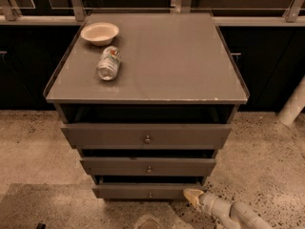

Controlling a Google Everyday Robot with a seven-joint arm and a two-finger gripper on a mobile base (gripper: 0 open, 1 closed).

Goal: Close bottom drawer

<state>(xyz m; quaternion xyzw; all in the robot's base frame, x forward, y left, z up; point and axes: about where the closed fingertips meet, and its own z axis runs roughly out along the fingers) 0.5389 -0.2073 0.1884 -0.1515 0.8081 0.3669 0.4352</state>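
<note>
The bottom drawer [143,192] is the narrowest grey-brown front at the foot of the grey cabinet, with a small round knob [150,194] at its centre. It stands pulled out a little, with a dark gap above it. My gripper [192,196] is low at the right, its pale tip at the drawer front's right end. The white arm [233,213] runs from it to the lower right corner.
The middle drawer [148,166] and top drawer [146,136] also stand out from the cabinet. On the cabinet top [167,66] lie a white bowl [99,33] and a toppled drink can [109,63]. Speckled floor surrounds the cabinet; a white pole [293,104] stands at the right.
</note>
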